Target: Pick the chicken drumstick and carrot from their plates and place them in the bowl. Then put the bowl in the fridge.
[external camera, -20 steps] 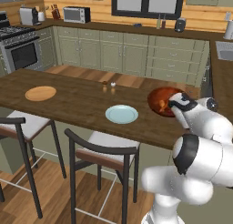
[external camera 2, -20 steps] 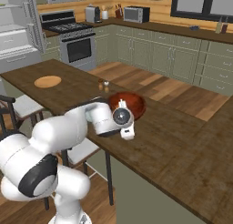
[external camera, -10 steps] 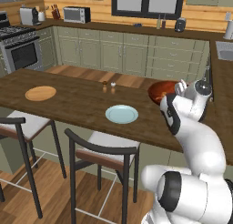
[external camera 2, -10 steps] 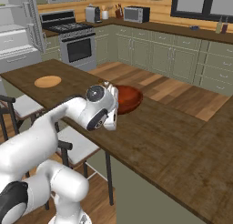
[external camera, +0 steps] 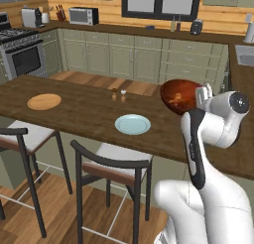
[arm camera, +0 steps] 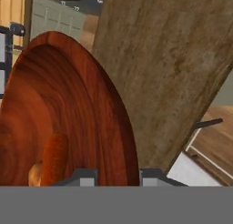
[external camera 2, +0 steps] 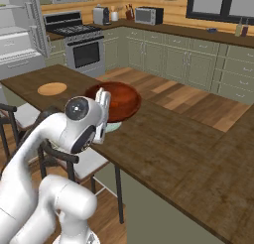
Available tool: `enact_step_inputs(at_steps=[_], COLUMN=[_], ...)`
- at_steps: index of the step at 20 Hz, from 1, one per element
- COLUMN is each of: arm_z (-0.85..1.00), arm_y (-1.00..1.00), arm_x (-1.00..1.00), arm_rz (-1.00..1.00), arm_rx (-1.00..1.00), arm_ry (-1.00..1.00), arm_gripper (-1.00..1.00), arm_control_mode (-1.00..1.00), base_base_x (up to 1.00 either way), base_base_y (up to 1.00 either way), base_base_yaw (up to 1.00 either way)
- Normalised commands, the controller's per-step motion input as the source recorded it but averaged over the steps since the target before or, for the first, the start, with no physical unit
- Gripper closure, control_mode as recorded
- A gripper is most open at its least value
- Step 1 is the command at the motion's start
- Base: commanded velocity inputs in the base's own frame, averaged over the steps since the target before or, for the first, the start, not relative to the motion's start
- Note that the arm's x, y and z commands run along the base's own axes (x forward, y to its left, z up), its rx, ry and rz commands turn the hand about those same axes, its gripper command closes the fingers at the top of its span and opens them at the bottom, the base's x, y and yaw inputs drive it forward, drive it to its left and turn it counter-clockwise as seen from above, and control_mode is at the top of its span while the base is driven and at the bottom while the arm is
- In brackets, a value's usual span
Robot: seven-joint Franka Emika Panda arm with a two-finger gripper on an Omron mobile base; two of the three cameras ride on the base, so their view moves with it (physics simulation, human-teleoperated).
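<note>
With both food items already in the bowl, you're on the last step: carrying it to the fridge.

End effector is nearly closed, pinched on the bowl's rim, one fingertip either side of the wall in the hand view. Bowl is off the counter, held up above its right end, tilted so its inside faces the left base camera.

Contents, from the hand view: carrot lies low against the inner wall, drumstick just beside it at the bottom edge, mostly cut off. Both sit at the lower side near the grip. Wooden plate and blue plate are on the counter with nothing on them.

Fridge stands at the far left of the right base view, door looks open, white shelves visible. It's well apart from the bowl, past the far end of the counter.

Next move, my read: level the bowl before you swing, then drive or reach left toward the fridge. A rim pinch gives little hold against twisting, so go slow or the contents may slide out.
</note>
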Motion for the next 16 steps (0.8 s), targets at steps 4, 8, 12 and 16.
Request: enact_step_inputs(at_steps=[4,8,12,16], arm_z=[0.35,0.45,0.32,-0.09], arm_y=[0.54,0.48,0.43,0.23], arm_x=[-0.9,-0.35,-0.6,-0.99], arm_rz=[0.0,-0.03,0.0,0.0], arm_rx=[0.0,0.0,0.0,0.0], arm_ry=[-0.41,0.07,0.32,-0.04], arm_gripper=[1.0,1.0,1.0,1.0], arm_control_mode=[-1.0,-1.0,-1.0,-1.0], base_base_x=[0.0,0.0,0.0,0.0], base_base_y=[0.0,0.0,0.0,0.0], base_base_yaw=[0.0,0.0,0.0,0.0])
